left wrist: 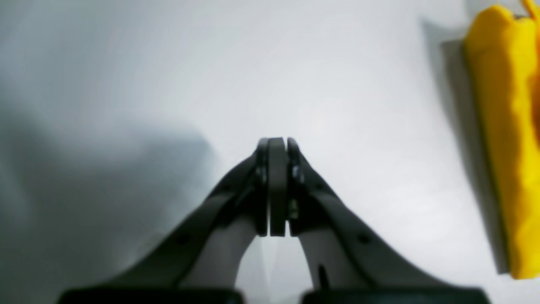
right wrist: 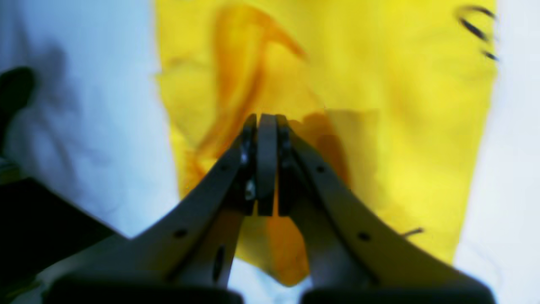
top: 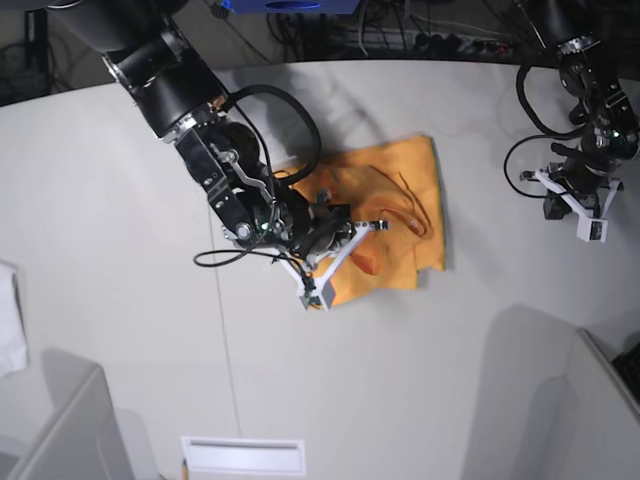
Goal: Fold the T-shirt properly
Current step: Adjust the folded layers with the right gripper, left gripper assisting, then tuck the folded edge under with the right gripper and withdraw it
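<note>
The T-shirt (top: 400, 190) lies as a folded, rumpled orange-yellow bundle in the middle of the white table (top: 120, 200). Over its near left part hovers my right gripper (top: 378, 226), casting a shadow on the cloth. In the right wrist view its jaws (right wrist: 265, 122) are pressed together above the yellow fabric (right wrist: 379, 105), and no cloth shows between them. My left gripper (top: 528, 176) hangs far off to the right of the shirt over bare table. Its jaws (left wrist: 276, 143) are shut and empty, and the T-shirt (left wrist: 506, 147) only shows at that view's right edge.
A white cloth (top: 8, 320) pokes in at the left edge. A white flat strip (top: 243, 455) lies at the front edge of the table. Grey panels stand at the front left (top: 60, 420) and front right (top: 590, 400). Cables (top: 400, 35) run behind the table.
</note>
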`<move>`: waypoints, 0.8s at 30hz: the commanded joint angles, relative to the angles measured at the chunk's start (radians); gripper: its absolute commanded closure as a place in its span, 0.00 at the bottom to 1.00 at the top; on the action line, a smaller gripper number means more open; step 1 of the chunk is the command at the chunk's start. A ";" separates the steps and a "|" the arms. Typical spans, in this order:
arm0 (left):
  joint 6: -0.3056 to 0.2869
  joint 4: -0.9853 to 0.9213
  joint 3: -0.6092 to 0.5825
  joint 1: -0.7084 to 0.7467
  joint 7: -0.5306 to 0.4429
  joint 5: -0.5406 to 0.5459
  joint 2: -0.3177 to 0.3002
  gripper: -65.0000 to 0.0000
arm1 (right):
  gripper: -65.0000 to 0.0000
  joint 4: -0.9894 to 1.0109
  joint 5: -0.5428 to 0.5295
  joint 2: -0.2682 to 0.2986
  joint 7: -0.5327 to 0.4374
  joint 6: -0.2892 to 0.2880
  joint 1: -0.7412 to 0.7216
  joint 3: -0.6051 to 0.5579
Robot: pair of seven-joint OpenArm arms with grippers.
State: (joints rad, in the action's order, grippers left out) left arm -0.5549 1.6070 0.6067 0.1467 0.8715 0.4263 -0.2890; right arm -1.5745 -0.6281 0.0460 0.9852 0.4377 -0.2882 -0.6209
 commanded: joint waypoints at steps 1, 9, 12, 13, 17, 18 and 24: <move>-0.006 0.022 0.003 -0.014 -0.021 0.012 -0.020 1.00 | 1.00 0.000 -0.011 -0.015 -0.019 -0.001 -0.032 0.005; -0.006 0.020 0.009 0.004 -0.019 0.012 -0.022 1.00 | 1.00 0.141 -0.011 -0.034 -0.122 -0.040 -0.033 -0.046; -0.006 0.022 0.011 0.012 -0.021 0.012 -0.023 1.00 | 1.00 0.187 -0.011 -0.056 -0.159 -0.041 -0.046 -0.080; -0.006 0.022 0.011 0.009 -0.021 0.012 -0.023 1.00 | 1.00 0.207 -0.012 -0.068 -0.167 -0.043 -0.056 -0.083; -0.006 0.022 0.011 0.004 -0.021 0.012 -0.023 1.00 | 1.00 0.237 -0.012 -0.108 -0.168 -0.046 -0.079 -0.083; -0.006 0.016 0.011 0.004 -0.021 0.010 -0.023 1.00 | 1.00 0.243 -0.011 -0.119 -0.168 -0.046 -0.087 -0.084; -0.006 0.019 0.011 0.015 -0.021 0.009 -0.023 1.00 | 1.00 0.267 -0.012 -0.169 -0.174 -0.046 -0.138 -0.129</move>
State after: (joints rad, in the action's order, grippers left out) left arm -0.5549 1.6066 0.6121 0.1677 0.8719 0.4240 -0.2935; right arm -1.2938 -0.6388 -0.1085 0.8265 0.4004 -0.4019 -0.7517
